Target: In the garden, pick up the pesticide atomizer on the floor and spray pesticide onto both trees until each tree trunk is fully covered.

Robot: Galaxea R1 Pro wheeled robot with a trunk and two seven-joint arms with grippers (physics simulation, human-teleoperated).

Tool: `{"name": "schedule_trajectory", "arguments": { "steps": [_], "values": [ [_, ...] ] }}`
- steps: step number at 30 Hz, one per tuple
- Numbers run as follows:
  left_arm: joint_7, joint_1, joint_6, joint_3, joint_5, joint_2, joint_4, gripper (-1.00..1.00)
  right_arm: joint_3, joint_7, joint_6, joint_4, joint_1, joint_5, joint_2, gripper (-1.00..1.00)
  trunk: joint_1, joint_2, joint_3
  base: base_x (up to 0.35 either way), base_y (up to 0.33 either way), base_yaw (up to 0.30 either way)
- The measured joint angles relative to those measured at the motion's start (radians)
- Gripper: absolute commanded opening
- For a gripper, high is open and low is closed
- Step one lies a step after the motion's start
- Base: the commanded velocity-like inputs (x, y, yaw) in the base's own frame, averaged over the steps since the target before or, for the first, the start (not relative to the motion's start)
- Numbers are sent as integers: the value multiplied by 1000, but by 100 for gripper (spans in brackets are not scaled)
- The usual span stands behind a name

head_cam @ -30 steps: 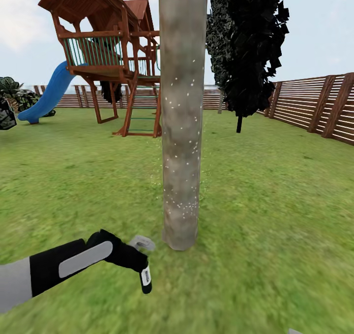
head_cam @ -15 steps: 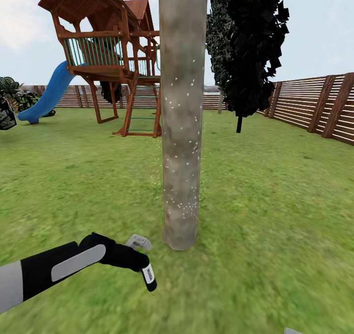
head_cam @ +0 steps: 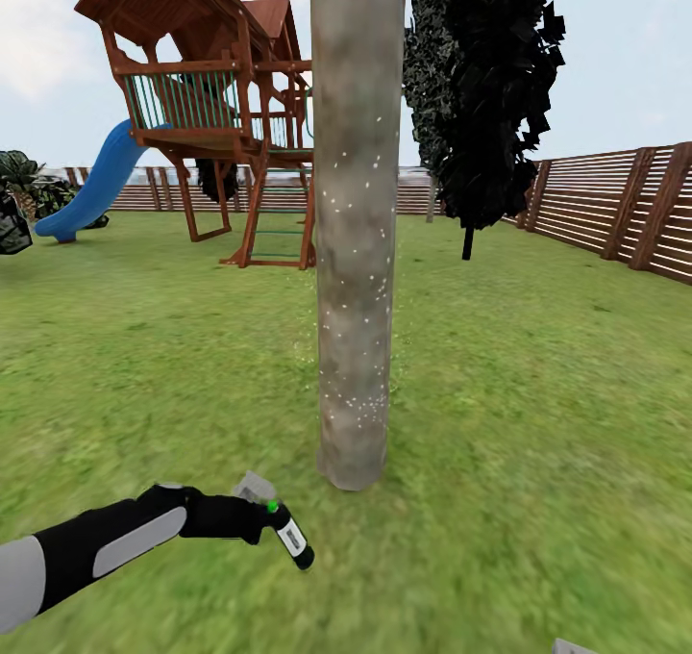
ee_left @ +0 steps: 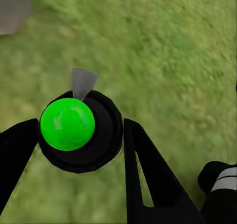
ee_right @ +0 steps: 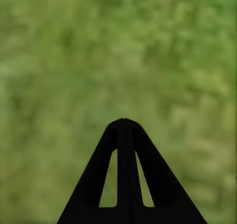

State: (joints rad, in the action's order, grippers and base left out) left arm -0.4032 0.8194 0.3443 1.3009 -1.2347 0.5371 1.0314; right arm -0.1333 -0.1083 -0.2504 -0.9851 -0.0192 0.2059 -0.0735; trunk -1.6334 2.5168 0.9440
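Note:
A thick mottled grey-brown tree trunk (head_cam: 356, 250) rises in the middle of the head view, dotted with white pesticide specks (head_cam: 358, 402), densest low down. My left gripper (head_cam: 267, 517) hangs low over the grass just left of the trunk's base, shut on the pesticide atomizer (head_cam: 294, 542), a small black piece with a white label. In the left wrist view the atomizer (ee_left: 101, 135) is a black round body with a green cap, gripped between the two black fingers (ee_left: 143, 164) of the left gripper (ee_left: 80, 122). My right gripper (ee_right: 123, 124) is shut on nothing above blurred grass.
Green lawn (head_cam: 538, 394) spreads all around. A wooden play tower (head_cam: 207, 106) with a blue slide (head_cam: 96, 188) stands back left. A thin-trunked black-leaved tree (head_cam: 490, 87) stands back right, and a brown slatted fence (head_cam: 615, 212) runs along the right and far side.
My left arm has dropped and drawn back to the left. The gripper has turned, so the atomizer's green cap now shows. The trunk and the view have not shifted.

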Motion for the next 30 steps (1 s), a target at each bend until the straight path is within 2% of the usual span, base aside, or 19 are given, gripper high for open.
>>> {"name": "schedule_trajectory", "arguments": {
  "steps": [3,6,7,9,12,17,21,24,28,30],
  "values": [
    [-81,-23,-60,1,79,-2,-19,-100,0,-1,0,0,0,0,-1,-100,0,0,0,0,0,0],
    [-129,-32,-133,0,122,-5,-61,-100,0,0,0,0,0,0,0,-100,0,0,0,0,0,0],
    [-146,-39,-148,1,127,-6,-71,-100,0,0,0,0,0,1,1,-100,0,0,0,0,0,0],
    [-226,-55,-174,1,129,-5,-92,-100,0,20,0,-1,0,1,2,-100,0,0,0,0,0,0],
    [-322,-101,-293,0,132,-6,-159,-100,0,54,-3,-27,0,0,3,-100,0,0,0,0,0,0],
    [-469,-115,-399,-2,129,-9,-287,-100,1,62,-14,-79,0,1,2,-100,0,0,0,0,0,0],
    [-490,-123,-422,-3,125,-15,-321,-100,1,64,-24,-130,0,3,-1,-100,0,0,0,0,0,0],
    [-493,-125,-442,-4,124,-16,-325,-100,2,65,-82,-201,0,7,-5,-100,0,0,0,0,0,0],
    [-484,-125,-453,-4,120,-22,-328,-100,1,83,-114,-258,0,12,-8,-100,0,0,0,0,0,0],
    [-480,-125,-456,-4,118,-43,-353,-100,1,116,-117,-284,1,14,-9,-100,0,0,0,0,0,0]
  ]
}}
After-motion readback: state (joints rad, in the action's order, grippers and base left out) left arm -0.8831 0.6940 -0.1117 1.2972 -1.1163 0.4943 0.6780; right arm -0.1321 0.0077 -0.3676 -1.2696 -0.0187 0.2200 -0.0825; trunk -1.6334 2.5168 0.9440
